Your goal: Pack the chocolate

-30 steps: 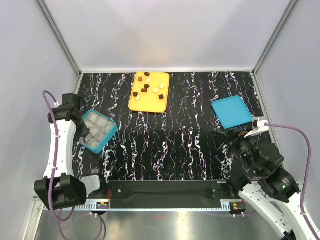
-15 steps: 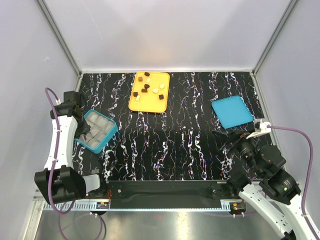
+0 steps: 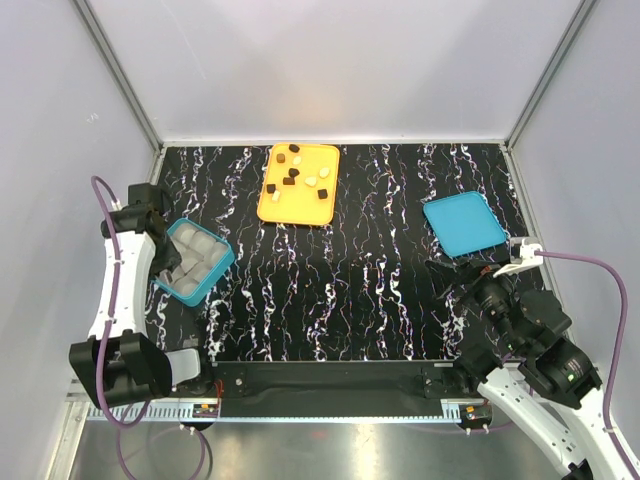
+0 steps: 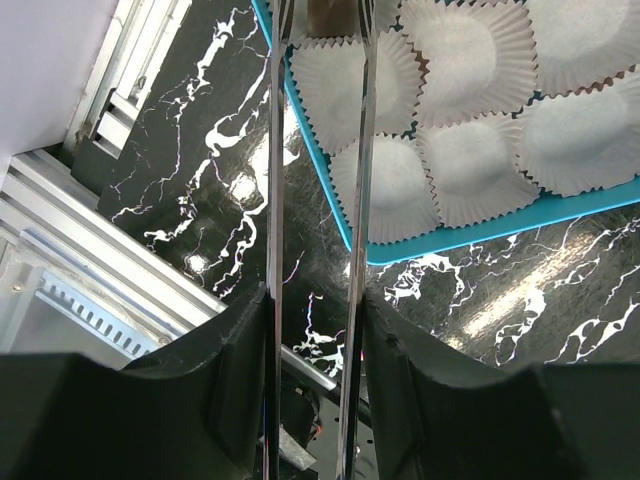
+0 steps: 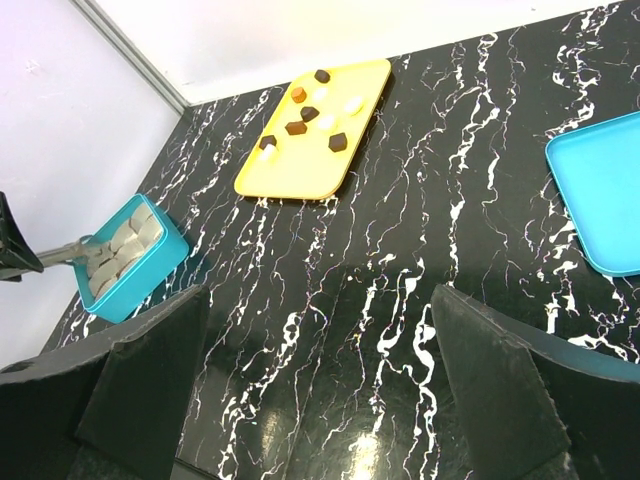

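Jaws of the left arm (image 3: 120,290), two long thin fingers (image 4: 274,200) standing a narrow gap apart, reach across the edge of a teal box (image 4: 480,236) on the left side of the black marbled surface (image 3: 350,290). A small brown shape (image 4: 326,14) shows between the tips at the very top of the left wrist view, over the white paper cups (image 4: 470,60) that line the box. Whether the left jaws grip it or only flank it cannot be told.

At the near right, the right jaws stand wide with nothing between them. Their dark fingers (image 5: 130,390) hang above bare surface at the end of the right arm (image 3: 520,320). A flat teal lid (image 3: 463,224) lies near them, on their far side.

The chocolate (image 3: 292,178), dark cubes and pale rounds, sits scattered on an orange tray (image 3: 300,208) at the middle of the far edge. It is well apart from both arms and from the box.
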Action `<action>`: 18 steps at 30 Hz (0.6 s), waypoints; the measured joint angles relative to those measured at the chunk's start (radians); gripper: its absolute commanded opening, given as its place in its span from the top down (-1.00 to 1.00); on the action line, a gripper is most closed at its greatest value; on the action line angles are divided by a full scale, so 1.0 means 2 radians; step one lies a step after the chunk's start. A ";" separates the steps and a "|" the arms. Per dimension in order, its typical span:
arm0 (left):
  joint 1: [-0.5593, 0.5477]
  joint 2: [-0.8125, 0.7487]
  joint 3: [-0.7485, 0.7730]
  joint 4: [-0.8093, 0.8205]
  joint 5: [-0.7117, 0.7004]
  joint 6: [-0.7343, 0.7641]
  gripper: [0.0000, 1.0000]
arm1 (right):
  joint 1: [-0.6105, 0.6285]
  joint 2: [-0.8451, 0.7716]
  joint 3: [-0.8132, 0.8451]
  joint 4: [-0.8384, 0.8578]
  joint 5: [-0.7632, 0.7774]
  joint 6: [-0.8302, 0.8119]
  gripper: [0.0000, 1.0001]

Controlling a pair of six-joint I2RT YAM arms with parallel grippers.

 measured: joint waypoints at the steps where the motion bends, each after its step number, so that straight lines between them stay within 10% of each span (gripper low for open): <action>1: 0.000 0.000 0.004 -0.003 0.000 0.000 0.14 | 0.000 0.001 0.000 0.000 0.000 0.000 -0.99; 11: -0.012 -0.026 0.100 -0.013 0.037 0.005 0.16 | 0.000 0.048 0.002 -0.001 0.009 0.000 -0.99; 18: -0.137 -0.007 0.131 0.000 0.049 0.003 0.19 | 0.000 0.084 0.024 -0.024 0.010 0.001 -0.99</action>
